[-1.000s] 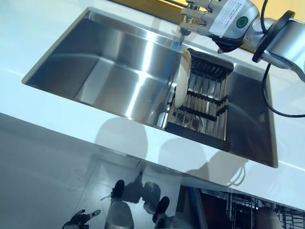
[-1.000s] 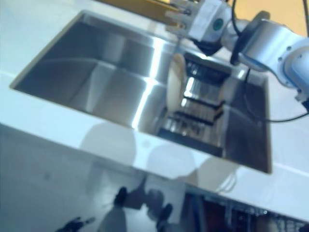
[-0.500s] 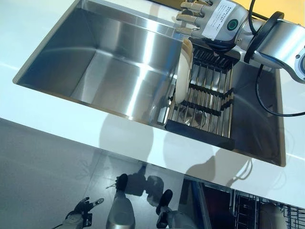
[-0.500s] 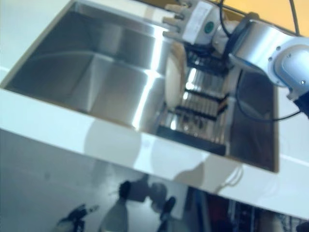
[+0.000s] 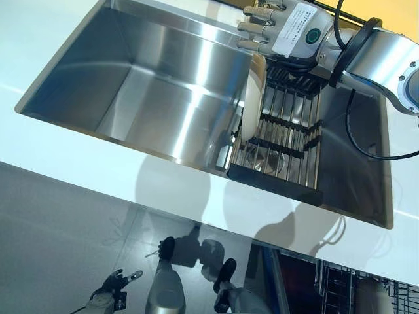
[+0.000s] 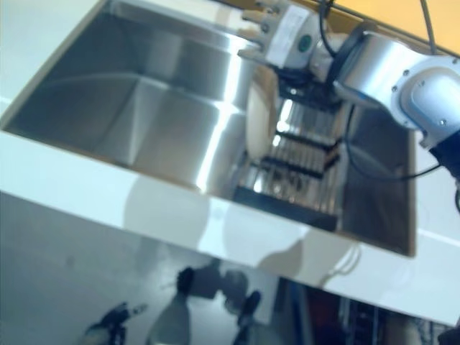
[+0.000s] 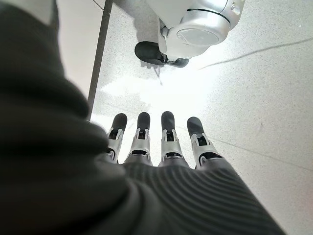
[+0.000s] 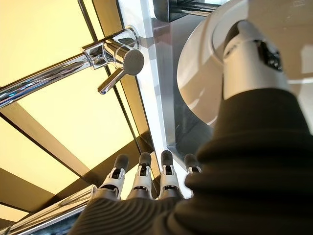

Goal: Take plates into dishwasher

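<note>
1. The plate (image 5: 251, 98) stands on edge in the drying rack (image 5: 285, 144), at the rack's 9 o'clock side, inside the sink (image 5: 131, 85).
2. The right hand (image 5: 278, 29) sits at the plate's 12 o'clock rim; over the last second it came down to it, so a grasp looks imminent.
3. Its fingers (image 8: 142, 176) are straight, the thumb (image 8: 249, 58) over the plate face, nothing gripped yet.
4. The left hand (image 7: 161, 142) hangs relaxed above the floor.
5. The dishwasher (image 5: 340, 288) waits at 5 o'clock.

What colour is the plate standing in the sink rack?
White, plain, no pattern visible. The plate shows best in the right wrist view.
</note>
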